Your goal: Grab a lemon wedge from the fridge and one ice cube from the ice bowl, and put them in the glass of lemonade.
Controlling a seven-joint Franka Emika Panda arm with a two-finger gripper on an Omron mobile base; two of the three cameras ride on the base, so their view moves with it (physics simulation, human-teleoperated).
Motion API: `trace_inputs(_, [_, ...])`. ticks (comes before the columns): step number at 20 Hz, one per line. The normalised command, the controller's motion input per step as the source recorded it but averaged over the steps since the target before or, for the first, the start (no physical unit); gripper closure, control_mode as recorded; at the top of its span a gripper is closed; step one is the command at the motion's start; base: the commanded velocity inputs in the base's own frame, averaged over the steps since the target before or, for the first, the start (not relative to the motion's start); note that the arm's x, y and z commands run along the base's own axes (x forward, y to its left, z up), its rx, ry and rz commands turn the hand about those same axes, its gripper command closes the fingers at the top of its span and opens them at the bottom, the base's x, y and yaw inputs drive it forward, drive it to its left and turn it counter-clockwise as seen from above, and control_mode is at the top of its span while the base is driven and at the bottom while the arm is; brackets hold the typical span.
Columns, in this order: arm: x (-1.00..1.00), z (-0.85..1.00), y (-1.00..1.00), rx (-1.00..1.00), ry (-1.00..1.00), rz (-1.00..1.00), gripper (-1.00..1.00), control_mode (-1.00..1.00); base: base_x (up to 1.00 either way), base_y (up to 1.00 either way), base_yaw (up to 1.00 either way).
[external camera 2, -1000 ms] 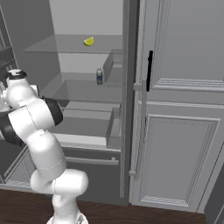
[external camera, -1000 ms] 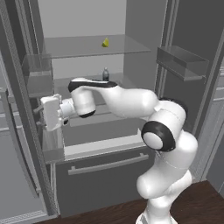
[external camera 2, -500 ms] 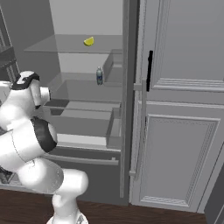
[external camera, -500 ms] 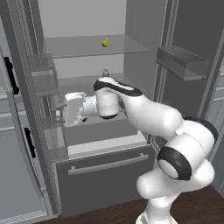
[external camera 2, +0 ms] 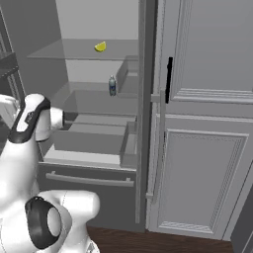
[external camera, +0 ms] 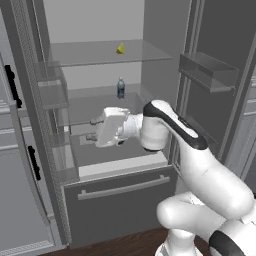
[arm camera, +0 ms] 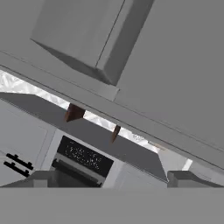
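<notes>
The fridge (external camera: 120, 205) stands with both doors open. The lemon wedge (external camera: 120, 48), tiny and bright yellow, lies on the top glass shelf; in the right base view the lemon wedge (external camera 2: 100, 47) sits at the same spot. My gripper (external camera: 93, 129) is open with nothing between its fingers. It hangs in front of the middle shelf, pointing left, well below and slightly left of the wedge. In the hand view the fingertips (arm camera: 41, 178) stand far apart. The ice bowl and the glass of lemonade are out of view.
A small dark bottle (external camera: 120, 87) stands on the middle shelf behind my hand. Clear bins hang on the left door (external camera: 52, 95) and right door (external camera: 207, 70). The bottom drawer has a bar handle (external camera: 117, 189). Panelled grey cabinets (external camera 2: 207, 148) stand right of the fridge.
The left fridge door has swung slightly inward. My hand left its edge and moved right, in front of the middle shelf, and the jaws spread fully.
</notes>
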Motion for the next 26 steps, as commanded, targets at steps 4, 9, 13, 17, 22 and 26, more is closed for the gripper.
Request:
trace_inputs(4, [-0.68, 0.47, -0.91, -0.02, 0.00, -0.18, -1.00, -1.00, 0.00, 0.00, 0.00])
trace_inputs(9, [-0.70, 0.43, -1.00, -0.15, 0.00, -0.24, -1.00, -1.00, 0.00, 0.00, 0.00])
trace_inputs(13, [-0.19, 0.63, -0.85, -0.47, 0.09, -0.19, -1.00, -1.00, 0.00, 0.00, 0.00])
trace_inputs(17, [-0.05, 0.88, -0.60, -0.62, 0.10, -0.19, -1.00, -1.00, 0.00, 0.00, 0.00])
trace_inputs(22, [-0.41, 0.41, -0.63, -0.56, 0.06, -0.25, -1.00, -1.00, 0.00, 0.00, 0.00])
trace_inputs(26, [-0.99, 0.00, -0.70, -0.50, -0.09, -0.29, -1.00, -1.00, 0.00, 0.00, 0.00])
